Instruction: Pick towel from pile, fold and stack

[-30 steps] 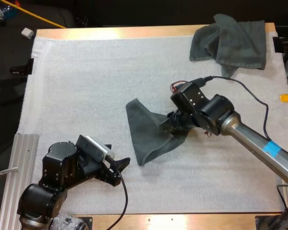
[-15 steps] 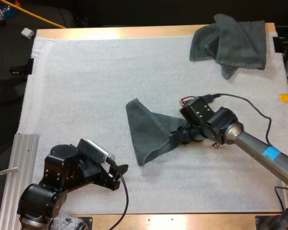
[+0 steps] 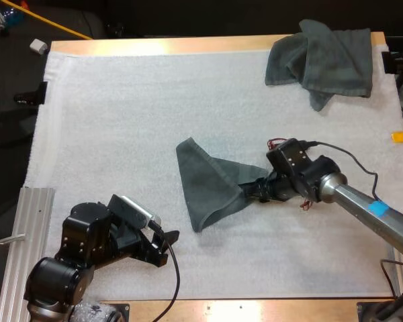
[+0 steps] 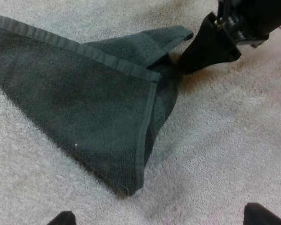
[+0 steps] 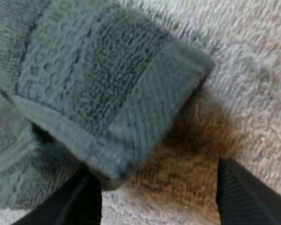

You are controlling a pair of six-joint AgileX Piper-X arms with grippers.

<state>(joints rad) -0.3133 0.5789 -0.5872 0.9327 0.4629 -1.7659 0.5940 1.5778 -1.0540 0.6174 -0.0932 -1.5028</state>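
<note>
A dark grey-green towel (image 3: 208, 184) lies half-flattened in a wedge at the middle of the mat. Its right corner (image 5: 131, 93) rests on the mat just ahead of my right gripper (image 3: 254, 190), whose fingers (image 5: 246, 194) stand apart and do not pinch the cloth. In the left wrist view the same towel (image 4: 84, 98) spreads out in front, with the right arm's tip (image 4: 203, 44) at its far corner. My left gripper (image 3: 164, 241) hovers open near the table's front, short of the towel's lower tip; its fingertips (image 4: 260, 215) are wide apart over bare mat.
A crumpled pile of towels (image 3: 322, 62) sits at the far right corner of the white mat (image 3: 121, 121). A metal rail (image 3: 23, 241) runs along the left front edge.
My right arm has drawn back to the right. The left gripper slipped back a little toward the front edge.
</note>
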